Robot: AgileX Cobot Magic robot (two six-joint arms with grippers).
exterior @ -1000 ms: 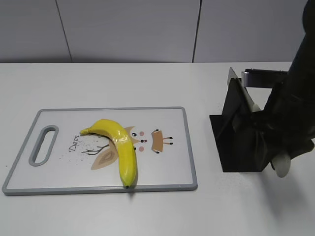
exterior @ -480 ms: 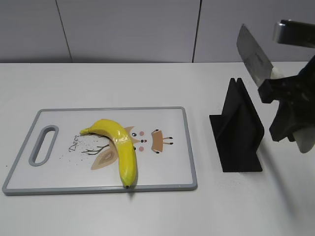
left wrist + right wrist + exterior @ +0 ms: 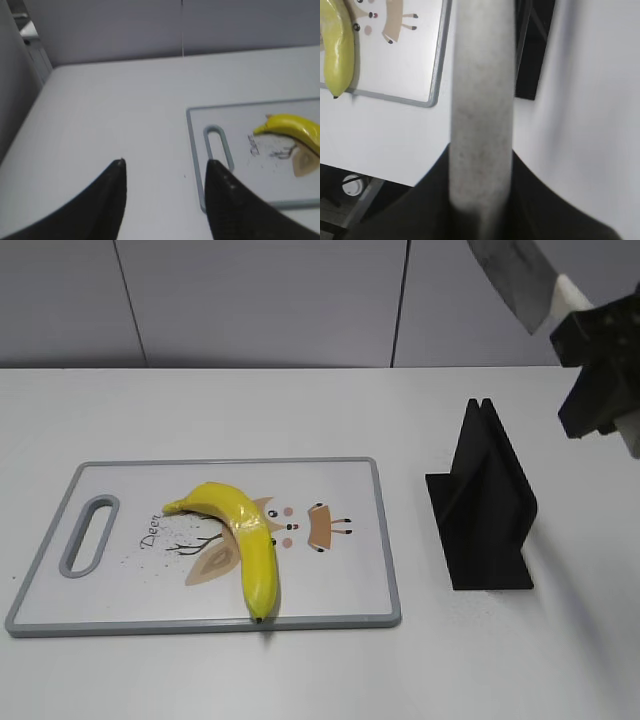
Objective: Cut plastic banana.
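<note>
Right pincer [image 3: 600, 365] clamping knife [image 3: 515, 275] above empty black knife stand [image 3: 485, 505].

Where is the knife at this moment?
In the exterior view the knife is at the top right, held by the right gripper above the black knife stand.

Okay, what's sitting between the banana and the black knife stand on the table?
In the exterior view, nothing stands between the plastic banana and the black knife stand: only the cutting board with its printed cartoon, its grey rim, then bare white table.
</note>
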